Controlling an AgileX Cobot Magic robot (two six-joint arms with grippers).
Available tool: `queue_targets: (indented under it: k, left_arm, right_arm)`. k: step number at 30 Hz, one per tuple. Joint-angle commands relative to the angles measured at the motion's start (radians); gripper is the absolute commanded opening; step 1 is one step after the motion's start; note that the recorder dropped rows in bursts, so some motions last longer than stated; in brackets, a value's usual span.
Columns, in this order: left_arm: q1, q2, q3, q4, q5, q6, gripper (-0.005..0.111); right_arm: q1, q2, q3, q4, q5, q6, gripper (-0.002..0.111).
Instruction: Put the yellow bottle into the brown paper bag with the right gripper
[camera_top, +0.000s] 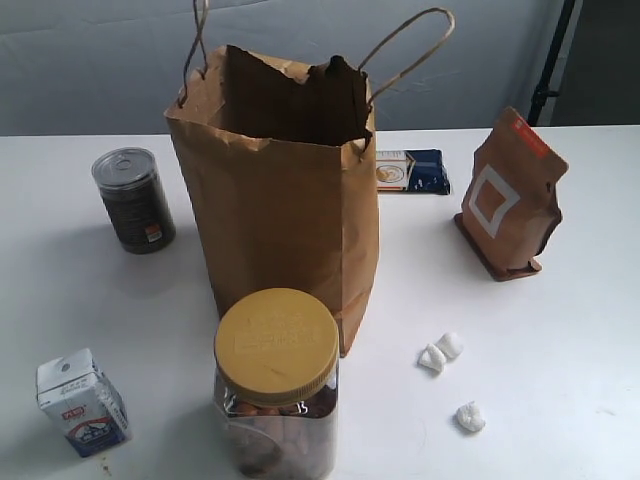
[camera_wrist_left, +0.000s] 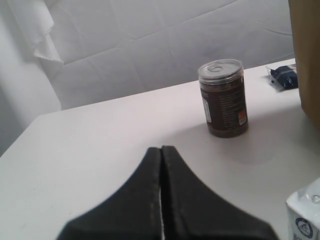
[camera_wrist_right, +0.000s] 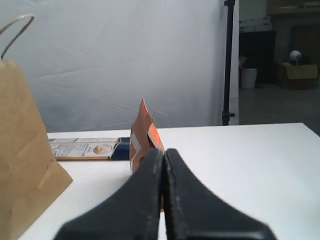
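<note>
Yellow bottle: not seen in any view. It stands nowhere on the visible tabletop (camera_top: 560, 350). It may lie inside the brown paper bag (camera_top: 285, 210), but the interior is in shadow, so this cannot be confirmed. The bag is upright, mouth open, rim torn.

Right pincer (camera_wrist_right: 163, 185): fingers pressed together, holding nothing, high over the tabletop and facing the brown pouch (camera_wrist_right: 142, 137). Left pincer (camera_wrist_left: 161, 185): likewise together and empty.

Risks: the yellow-lidded jar (camera_top: 277, 380) just in front of the bag could be mistaken for the bottle. Any reach into the bag could snag the cord handles or torn rim and topple it.
</note>
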Motion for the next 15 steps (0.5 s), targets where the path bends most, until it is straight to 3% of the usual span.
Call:
queue_targets:
  k: [1,15]
  left_arm:
    - [0.000,-0.002,0.005,0.000,-0.005,-0.007,0.000]
    - [0.000,-0.002,0.005,0.000,-0.005,-0.007,0.000]
  right_arm:
    - [-0.009,-0.008,0.051,-0.005,0.015,0.000,0.000]
    - [-0.009,-0.008,0.056,0.010,0.011,0.040,0.000]
